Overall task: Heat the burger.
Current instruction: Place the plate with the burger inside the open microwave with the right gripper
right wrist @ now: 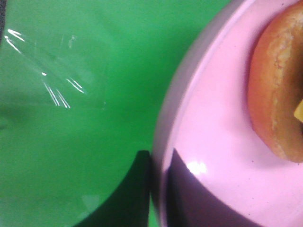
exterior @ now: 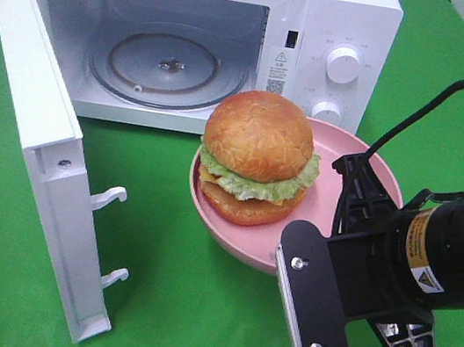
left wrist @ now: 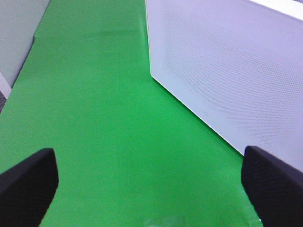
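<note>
While the high camera shows the whole burger [exterior: 257,155] in the pink bowl [exterior: 339,200] by the microwave [exterior: 327,29], the right wrist crops it — right gripper [right wrist: 158,194] clamped on the rim. Left gripper [left wrist: 151,189] gapes wide, tips only.

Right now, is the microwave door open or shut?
Open: the microwave door stands swung wide, and the glass turntable inside shows.

The green-covered table [exterior: 183,308] bears a white microwave [exterior: 351,20], its door [exterior: 34,105] swung open
</note>
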Action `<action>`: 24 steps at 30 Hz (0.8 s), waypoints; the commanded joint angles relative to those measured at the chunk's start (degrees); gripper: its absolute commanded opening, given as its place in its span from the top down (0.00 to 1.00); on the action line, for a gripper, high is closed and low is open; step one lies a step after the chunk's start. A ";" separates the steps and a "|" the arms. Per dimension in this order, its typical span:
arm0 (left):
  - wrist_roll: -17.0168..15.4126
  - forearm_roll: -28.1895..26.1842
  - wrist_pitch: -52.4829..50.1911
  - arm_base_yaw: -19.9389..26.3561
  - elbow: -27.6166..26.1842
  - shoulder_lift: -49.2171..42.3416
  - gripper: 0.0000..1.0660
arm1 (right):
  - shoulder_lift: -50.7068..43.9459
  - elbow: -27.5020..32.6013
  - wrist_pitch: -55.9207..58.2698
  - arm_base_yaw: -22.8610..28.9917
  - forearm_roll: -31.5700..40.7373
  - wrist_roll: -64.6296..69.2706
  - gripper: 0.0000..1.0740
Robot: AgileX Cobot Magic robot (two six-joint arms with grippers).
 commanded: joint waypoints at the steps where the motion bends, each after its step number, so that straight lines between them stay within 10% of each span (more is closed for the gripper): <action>1: 0.06 -0.11 0.06 0.23 0.17 -0.34 0.08 | -0.74 -0.40 -4.81 -0.57 2.98 -7.45 1.00; 24: 0.06 -0.11 0.06 0.23 0.17 -0.34 0.08 | -0.74 -4.18 -5.21 -9.22 24.69 -41.88 1.00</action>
